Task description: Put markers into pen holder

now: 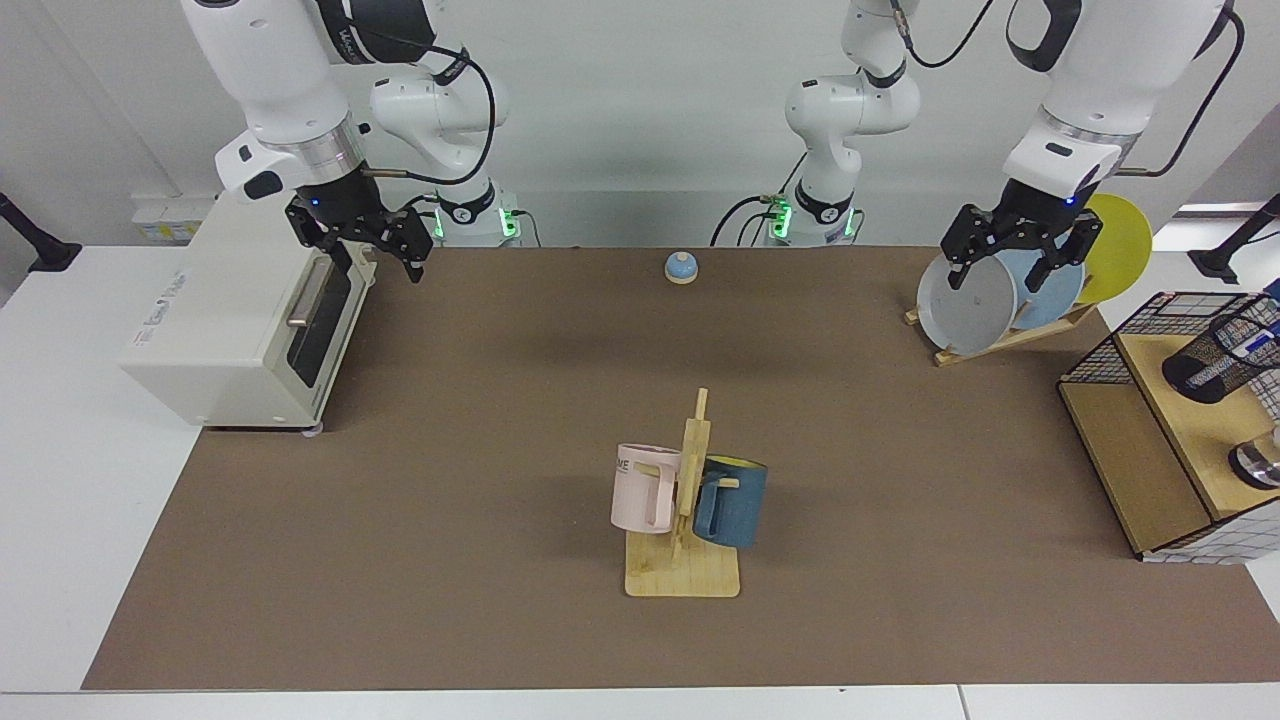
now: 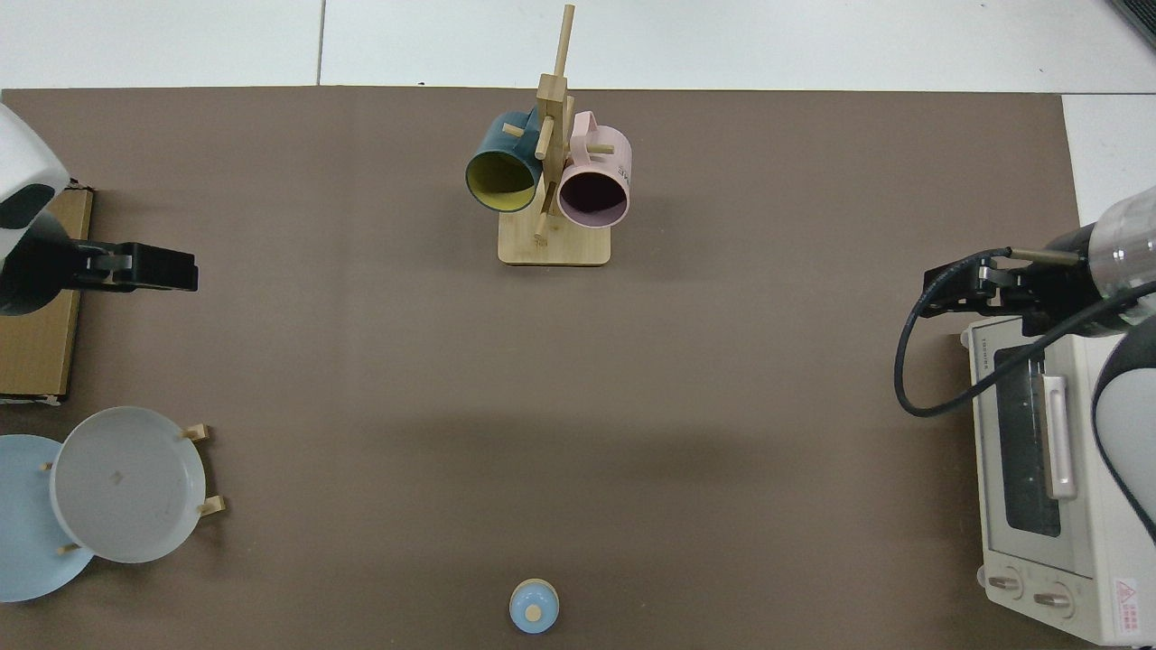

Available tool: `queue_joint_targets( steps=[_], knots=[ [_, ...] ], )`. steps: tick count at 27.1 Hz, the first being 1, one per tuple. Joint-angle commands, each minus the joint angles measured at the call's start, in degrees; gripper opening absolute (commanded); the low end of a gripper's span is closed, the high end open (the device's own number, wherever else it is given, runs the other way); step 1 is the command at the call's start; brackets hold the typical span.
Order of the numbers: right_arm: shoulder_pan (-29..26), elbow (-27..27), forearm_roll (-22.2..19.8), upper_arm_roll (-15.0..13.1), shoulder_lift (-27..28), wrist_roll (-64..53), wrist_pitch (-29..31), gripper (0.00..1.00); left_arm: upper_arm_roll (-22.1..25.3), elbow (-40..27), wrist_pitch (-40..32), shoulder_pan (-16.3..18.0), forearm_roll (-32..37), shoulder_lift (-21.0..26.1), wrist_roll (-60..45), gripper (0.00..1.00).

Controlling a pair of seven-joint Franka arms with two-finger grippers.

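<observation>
Toaster oven (image 1: 235, 320) – side lettering unreadable; right gripper (image 1: 372, 248) waits above it, jaws open.
Pen holder (image 1: 1222, 350) – on the wooden shelf, marker (image 1: 1258, 342) already inside.
Left gripper (image 1: 1010, 262) – empty, jaws apart, before the plates; best kept clear of them.
Pink mug (image 1: 646, 487) – "ME" legible.

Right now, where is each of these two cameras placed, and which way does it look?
Facing view: across the table, looking at both arms; the open left gripper hangs over the tilted plates, the open right gripper waits by the white toaster oven.
Top view: overhead, looking straight down; only the grippers and forearms show, left gripper, right gripper.
Both share the wooden mug rack and the small blue bell.
</observation>
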Motion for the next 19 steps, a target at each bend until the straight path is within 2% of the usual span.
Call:
queue_joint_targets(
  steps=[1, 5, 10, 19],
  knots=[
    [-0.87, -1.54, 1.02, 0.39, -1.19, -0.73, 1.28, 1.00, 1.36, -0.80, 0.52, -1.27, -0.34, -0.91, -1.28, 1.00],
    [-0.87, -1.54, 1.02, 0.39, -1.19, -0.73, 1.28, 1.00, 1.97, -0.89, -0.27, -1.27, 0.01, -0.91, -0.50, 1.00],
    [-0.87, -1.54, 1.02, 0.39, -1.19, -0.73, 1.37, 1.00, 2.76, -1.68, -0.71, -1.27, 0.10, -0.73, 5.82, 1.00],
    [-0.78, -1.54, 1.02, 0.39, -1.19, -0.73, 1.37, 1.00, 3.99, -3.08, -0.71, -1.27, 0.10, -0.03, 8.64, 1.00]
  ],
)
